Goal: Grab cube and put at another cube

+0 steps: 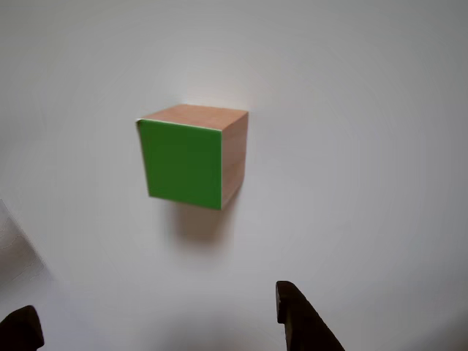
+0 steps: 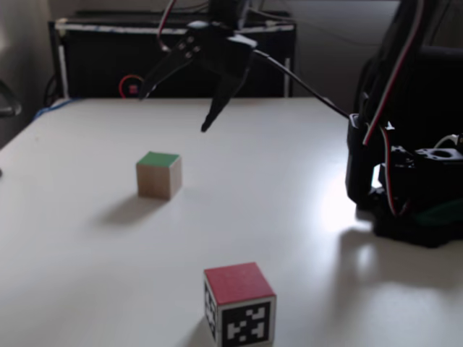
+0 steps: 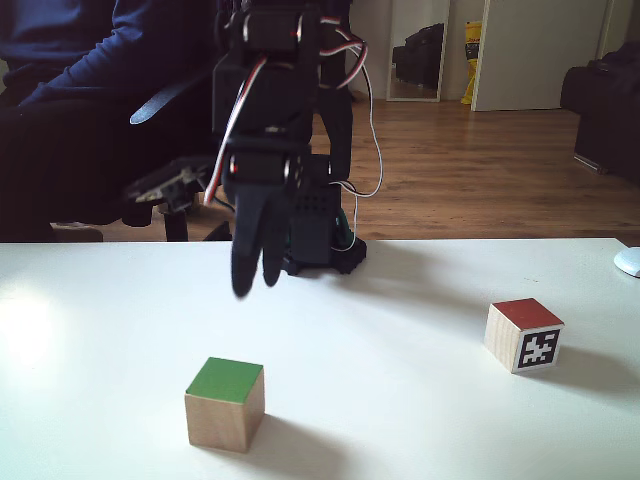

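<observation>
The cube (image 1: 191, 157) has a bright green face and pale wooden sides; it rests on the white table and appears in both fixed views (image 2: 158, 175) (image 3: 225, 405). My gripper (image 2: 174, 111) hangs open in the air above and behind it, jaws spread wide, holding nothing. In the other view its dark fingertips (image 1: 300, 314) frame the bottom edge of the picture, with the cube ahead between them. In a fixed view the gripper (image 3: 255, 285) points down, a little beyond the cube. Another cube (image 2: 240, 303) (image 3: 524, 335), with a red top and black-and-white marker sides, sits apart nearer one table edge.
The arm's base (image 2: 412, 188) (image 3: 320, 240) stands at the table's edge with cables. A person in dark clothes (image 3: 90, 90) sits on a chair behind the table. A black box (image 2: 173, 58) lines the far edge. Bare table surface (image 2: 289, 217) lies between the cubes.
</observation>
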Motion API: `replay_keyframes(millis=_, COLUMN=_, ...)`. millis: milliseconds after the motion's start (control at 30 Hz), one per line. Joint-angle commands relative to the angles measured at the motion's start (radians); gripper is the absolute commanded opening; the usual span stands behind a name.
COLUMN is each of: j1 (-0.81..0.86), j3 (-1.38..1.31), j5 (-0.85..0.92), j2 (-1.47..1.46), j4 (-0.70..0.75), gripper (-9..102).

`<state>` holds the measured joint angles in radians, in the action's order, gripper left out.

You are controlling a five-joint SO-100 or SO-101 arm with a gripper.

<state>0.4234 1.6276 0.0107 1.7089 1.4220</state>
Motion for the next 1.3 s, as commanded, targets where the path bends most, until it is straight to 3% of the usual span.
replay_keyframes(millis=0, j1=0.040, j3=-0.124, j5=0.003, j2=-0.106, j4=0.018, gripper=48)
replay_keyframes(millis=300, j1=0.117, j3=-0.272, j5=0.043, j2=-0.314, j4=0.015, gripper=48)
replay_keyframes(millis=1033, j1=0.061, j3=-0.428, j5=-0.005, j2=-0.603, j4=0.012, gripper=48)
replay_keyframes(millis=1267, j1=0.058, j3=-0.460, j5=-0.014, j2=-0.614, j4=0.018, gripper=37)
